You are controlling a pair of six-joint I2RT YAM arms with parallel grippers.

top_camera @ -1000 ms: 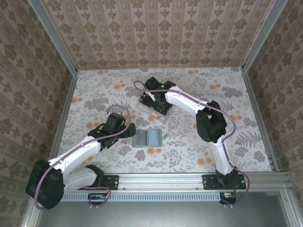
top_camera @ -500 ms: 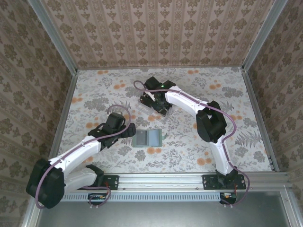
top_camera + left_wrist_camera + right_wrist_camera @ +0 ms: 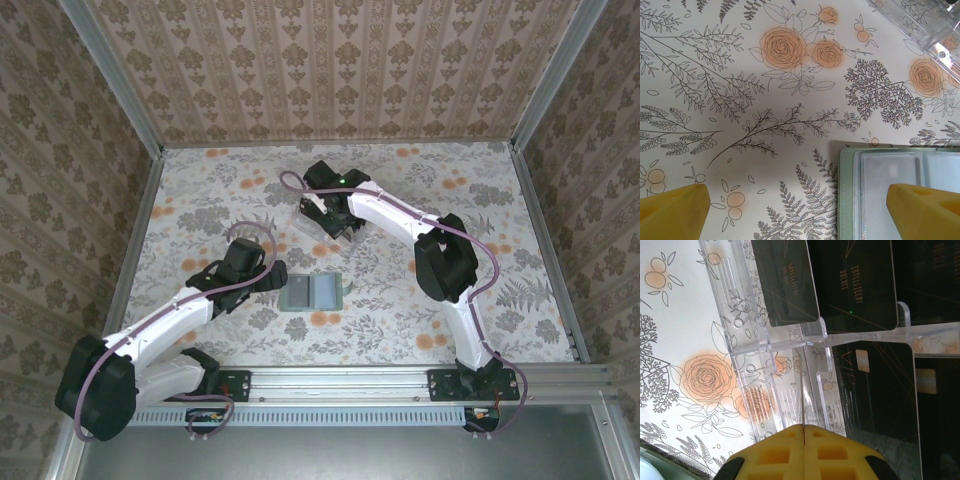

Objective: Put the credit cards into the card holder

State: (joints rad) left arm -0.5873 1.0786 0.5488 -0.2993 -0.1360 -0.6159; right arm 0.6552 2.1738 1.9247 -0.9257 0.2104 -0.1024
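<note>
— So, where does the card holder lie?

— Open and flat on the flowered tabletop, near its middle, apart from the clear rack farther back. The left wrist view shows the holder's pale green edge and a clear pocket inside it.

— And the left tool?

— Just beside the holder's left edge. Its yellow fingers stand wide apart. In the wrist view one shows against bare tabletop and the other against the holder's pocket.

— What about the right tool?

— It is over the rack. Seen from its own wrist, the two yellow halves are pressed together with only a seam between them. A thin line runs up from that seam, and it cannot be told whether it is a card's edge or part of the rack.

— And the credit cards?

— Black with faint gold print, sitting in the rack's slots just past the closed tool.
</note>
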